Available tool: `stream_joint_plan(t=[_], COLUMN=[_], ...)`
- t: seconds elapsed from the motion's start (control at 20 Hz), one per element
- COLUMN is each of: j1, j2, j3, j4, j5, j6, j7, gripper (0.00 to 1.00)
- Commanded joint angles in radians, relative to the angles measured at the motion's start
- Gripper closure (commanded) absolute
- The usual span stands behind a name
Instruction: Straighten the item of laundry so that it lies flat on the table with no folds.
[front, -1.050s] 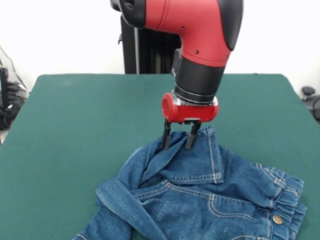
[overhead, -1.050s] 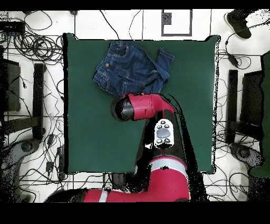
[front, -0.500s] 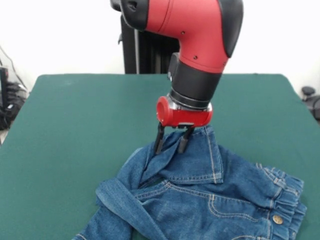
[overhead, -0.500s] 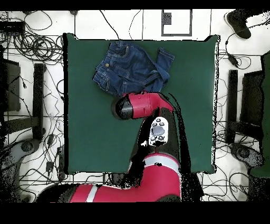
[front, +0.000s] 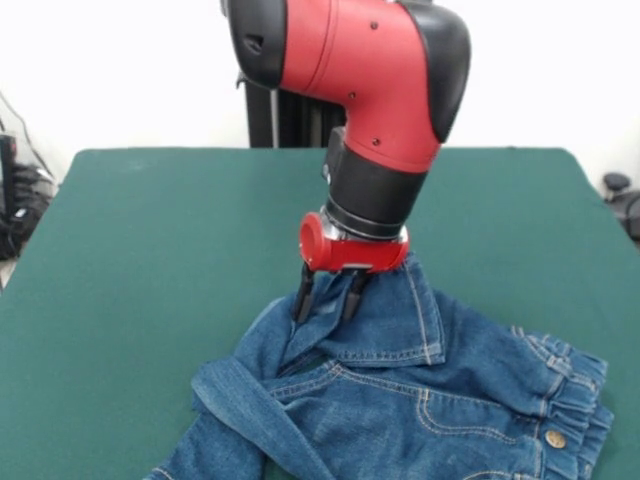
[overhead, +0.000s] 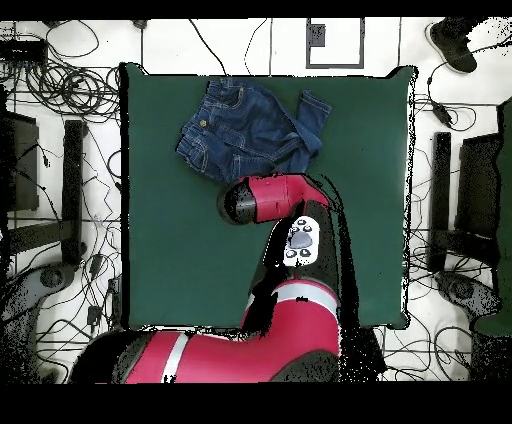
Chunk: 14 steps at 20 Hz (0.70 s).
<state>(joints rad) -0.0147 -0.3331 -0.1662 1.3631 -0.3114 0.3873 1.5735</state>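
Fully open, both jaws of my gripper (front: 327, 298) are pointing down with their dark tips pressing into a raised fold of denim, and whether cloth is actually being pinched between them is something I cannot tell. No brand name, label or readable writing is showing anywhere on me or on the cloth.

One pair of jeans (front: 420, 395) is lying crumpled on the table (front: 150, 260), at the near side in the front view, right of centre. They are small, blue and faded in patches. One gathered waistband is sitting at the right, carrying one round metal button (front: 555, 439). Orange stitching is running along the seams and curving round a pocket edge. One leg is folding back over the body, forming the peak where my tips are resting; another band of denim is trailing off toward the lower left.

From overhead, the jeans (overhead: 250, 132) are lying near the far edge of the one green table (overhead: 170, 250), and my single red and black arm (overhead: 290, 250) is reaching across the cloth top toward them, hiding my gripper beneath it.
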Motion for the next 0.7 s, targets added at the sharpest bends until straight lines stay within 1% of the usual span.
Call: stream_joint_plan(t=[0.05, 0.2, 0.25, 0.45, 0.55, 0.7], j1=[0.022, 0.021, 0.016, -0.008, -0.014, -0.023], j2=[0.103, 0.098, 0.096, 0.082, 0.060, 0.015], j3=[0.029, 0.034, 0.041, 0.066, 0.072, 0.071], j4=[-0.031, -0.027, -0.025, -0.004, 0.012, 0.063], j5=[0.024, 0.036, 0.044, 0.072, 0.063, 0.080], j6=[-0.055, -0.025, -0.018, -0.003, 0.032, 0.045], j7=[0.202, 0.196, 0.194, 0.196, 0.152, 0.158], gripper=[0.00, 0.00, 1.00, 1.00, 1.00, 1.00])
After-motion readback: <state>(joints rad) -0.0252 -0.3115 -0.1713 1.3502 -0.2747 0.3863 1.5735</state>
